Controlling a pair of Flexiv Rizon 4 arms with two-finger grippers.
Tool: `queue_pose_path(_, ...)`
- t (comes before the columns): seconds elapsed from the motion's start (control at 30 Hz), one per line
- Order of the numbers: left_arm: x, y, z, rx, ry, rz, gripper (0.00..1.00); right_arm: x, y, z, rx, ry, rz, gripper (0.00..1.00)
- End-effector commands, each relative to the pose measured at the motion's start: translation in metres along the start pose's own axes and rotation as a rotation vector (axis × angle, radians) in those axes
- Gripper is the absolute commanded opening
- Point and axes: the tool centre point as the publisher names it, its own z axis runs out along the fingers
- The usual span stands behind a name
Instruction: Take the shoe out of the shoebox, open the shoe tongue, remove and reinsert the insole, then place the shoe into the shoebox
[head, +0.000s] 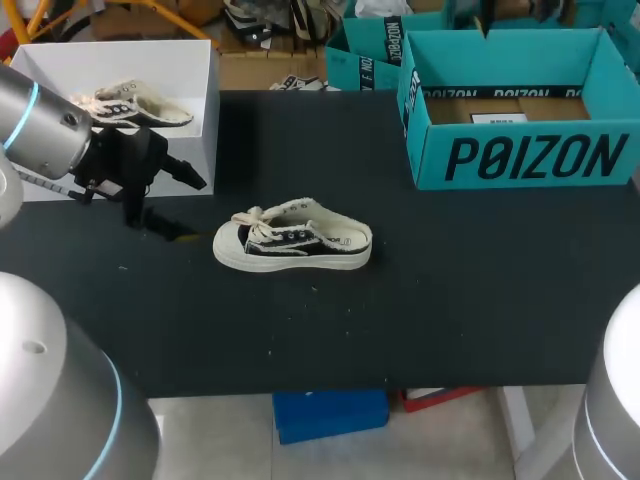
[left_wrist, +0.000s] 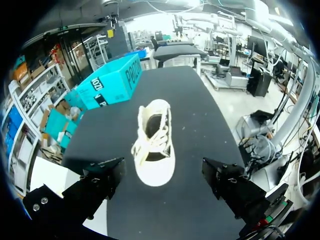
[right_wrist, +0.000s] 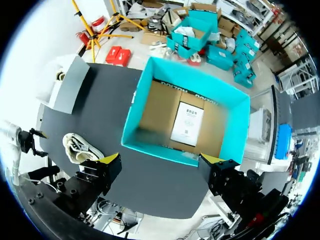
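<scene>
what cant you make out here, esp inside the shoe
- Insole of the black and cream canvas sneaker: head view, hidden by tongue and laces; left wrist view, opening too dark.
- Right gripper: head view, mostly beyond the frame's edge.
- Second cream shoe in the white box: head view, one end behind the left arm.

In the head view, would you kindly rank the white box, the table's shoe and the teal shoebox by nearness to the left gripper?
1. white box, beside the left gripper.
2. shoe, just ahead.
3. teal shoebox, far right.
</scene>
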Motion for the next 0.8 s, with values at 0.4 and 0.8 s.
queue_pose_path(0.4, 0.001, 0.001, 0.0, 0.0, -0.003, 0.003, 1.0, 0.041, -0.033, -0.013, -0.323, 0.01, -0.853, 1.0)
queue_pose_path(0.8, 0.001, 0.001, 0.0, 0.0, -0.003, 0.003, 1.0, 0.076, -0.041, -0.021, -0.409, 0.142, -1.07, 1.0)
